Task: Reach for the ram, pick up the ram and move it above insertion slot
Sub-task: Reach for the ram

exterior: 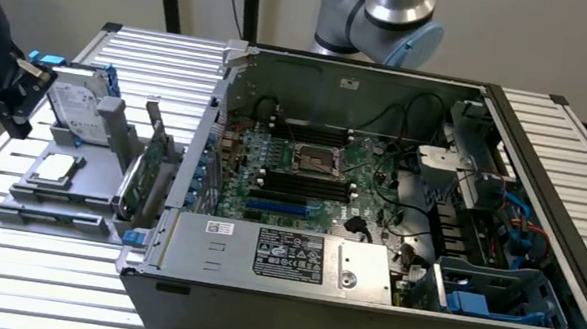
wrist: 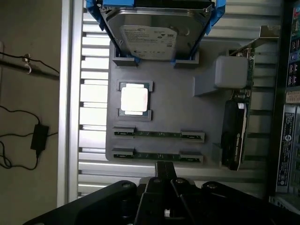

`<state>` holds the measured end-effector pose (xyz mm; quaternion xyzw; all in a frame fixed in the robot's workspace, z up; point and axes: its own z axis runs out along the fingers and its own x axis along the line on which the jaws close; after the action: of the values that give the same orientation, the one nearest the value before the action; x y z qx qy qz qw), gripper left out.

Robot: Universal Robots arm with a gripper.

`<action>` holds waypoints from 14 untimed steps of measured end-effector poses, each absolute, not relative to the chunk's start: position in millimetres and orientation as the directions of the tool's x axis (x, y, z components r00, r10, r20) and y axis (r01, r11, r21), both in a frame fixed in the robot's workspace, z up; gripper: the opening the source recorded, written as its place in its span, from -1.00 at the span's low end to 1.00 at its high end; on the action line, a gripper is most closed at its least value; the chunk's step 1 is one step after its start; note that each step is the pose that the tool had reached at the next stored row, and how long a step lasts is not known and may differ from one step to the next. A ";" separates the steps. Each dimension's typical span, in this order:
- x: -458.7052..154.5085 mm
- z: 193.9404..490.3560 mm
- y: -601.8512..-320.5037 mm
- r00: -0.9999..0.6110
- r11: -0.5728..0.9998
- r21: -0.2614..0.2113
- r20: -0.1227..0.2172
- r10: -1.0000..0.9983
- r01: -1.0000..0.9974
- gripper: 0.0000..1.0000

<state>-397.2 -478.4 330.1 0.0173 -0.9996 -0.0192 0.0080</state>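
1. At the exterior view's left, the pincer [exterior: 16, 126] hung over the edge of the gray tray [exterior: 89, 184]. Its fingers were pressed together and held nothing.
2. The tray rested on the slatted counter [exterior: 26, 275]. On it the ram [wrist: 157, 156] stood on edge in its end clips, just beside a second stick [wrist: 158, 134]. The pincer was near the ram, apparently not touching it.
3. The ram looked light, stiff, thin and fragile. The two flat faces near mid-length seemed the safest hold, taken gently and clear of the contacts.
4. Further right, the open computer case [exterior: 555, 203] held the motherboard's dark slots [exterior: 303, 184].
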 end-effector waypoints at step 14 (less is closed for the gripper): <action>-397.1 330.1 -478.4 -0.965 0.965 0.039 0.015 -0.260 -0.259 -0.79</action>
<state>-397.1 -478.4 330.1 0.1309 -0.9912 -0.0181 0.0102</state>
